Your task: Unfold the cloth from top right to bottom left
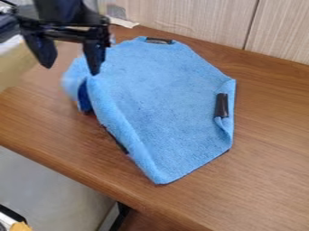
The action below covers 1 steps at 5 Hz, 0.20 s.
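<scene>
Find the blue cloth [160, 94] lying straight on the desk [265, 171], probably placed there for flat backing and room to spread toward the front edge. Find the tool [71, 71] above the upper-left part of the cloth, released, with fingers set well apart and no fabric pinched. Seems held there to work at the curled left side, either to catch the bunched corner or to leave clear of it; cannot tell which. Notice the dark blue patch [84, 97] beneath that raised side, likely shaded underside, and so take the unfolding as well along but not quite done at the left. Notice too a black strip at the top edge [159, 41], another near the right edge [222, 105] and a third tucked along the left edge [116, 140], perhaps meant as grip points or stiffening. Expect to need a light pinch and a low pull toward the bottom left, at the risk of dragging the whole soft sheet or doubling the right edge, already curled at its lower part. As for containers, cannot name any for sure: at far left, see only a pale tan block [21, 63], possibly a box, with contents impossible to make out.
</scene>
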Tool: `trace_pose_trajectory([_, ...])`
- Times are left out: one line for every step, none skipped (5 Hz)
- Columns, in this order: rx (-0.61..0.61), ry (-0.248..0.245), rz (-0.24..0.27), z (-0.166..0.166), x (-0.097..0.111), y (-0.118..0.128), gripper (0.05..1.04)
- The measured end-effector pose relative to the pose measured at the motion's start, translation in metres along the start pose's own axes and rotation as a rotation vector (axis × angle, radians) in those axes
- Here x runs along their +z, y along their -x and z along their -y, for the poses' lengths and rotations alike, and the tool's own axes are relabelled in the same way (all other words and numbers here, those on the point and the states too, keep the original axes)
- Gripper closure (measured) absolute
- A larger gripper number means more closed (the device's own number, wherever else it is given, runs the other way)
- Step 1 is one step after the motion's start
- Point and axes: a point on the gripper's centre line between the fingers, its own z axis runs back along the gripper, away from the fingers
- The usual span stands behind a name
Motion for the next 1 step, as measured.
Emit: trace_pose_trajectory([-0.001,-0.001,-0.001,-0.0002,0.0000,0.0002,0.083])
